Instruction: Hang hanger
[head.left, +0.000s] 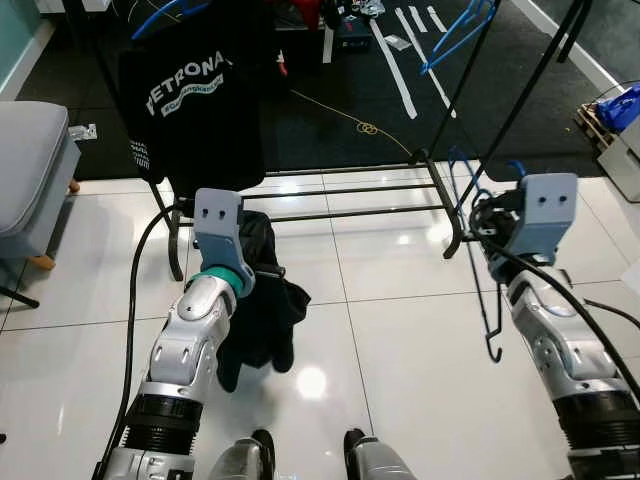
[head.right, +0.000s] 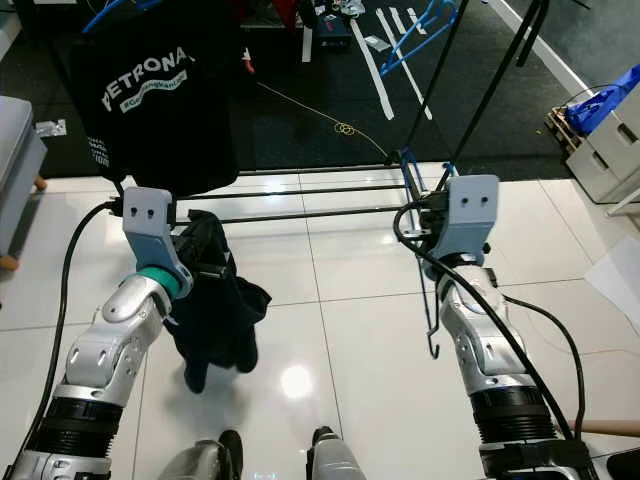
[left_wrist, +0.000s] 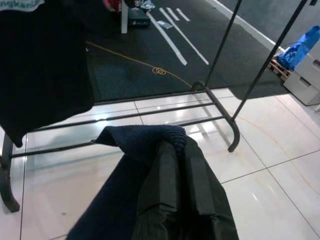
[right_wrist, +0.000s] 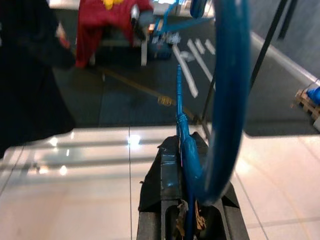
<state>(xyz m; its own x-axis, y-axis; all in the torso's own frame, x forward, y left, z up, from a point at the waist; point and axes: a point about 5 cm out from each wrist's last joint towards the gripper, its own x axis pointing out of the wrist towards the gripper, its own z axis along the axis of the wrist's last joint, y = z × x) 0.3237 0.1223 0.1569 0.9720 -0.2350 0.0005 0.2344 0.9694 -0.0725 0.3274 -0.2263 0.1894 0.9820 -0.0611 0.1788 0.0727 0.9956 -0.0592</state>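
My right gripper (right_wrist: 186, 167) is shut on a blue hanger (right_wrist: 227, 100), held low in front of the rack's right end. The hanger's metal hook (head.left: 492, 345) dangles downward beside my right forearm. My left gripper (left_wrist: 175, 195) is shut on a dark garment (head.left: 262, 305), which drapes over the fingers and hangs above the white tiles. The black clothes rack (head.left: 340, 190) stands just ahead, its base bars on the tiles. A black printed T-shirt (head.left: 195, 100) hangs at the rack's left end.
Another blue hanger (head.left: 455, 35) hangs near the rack's right upright. A grey seat (head.left: 30, 170) stands at the left. Boxes and a blue bag (head.left: 620, 105) sit at the far right. Dark carpet with white tape lines (head.left: 395, 60) lies beyond the rack.
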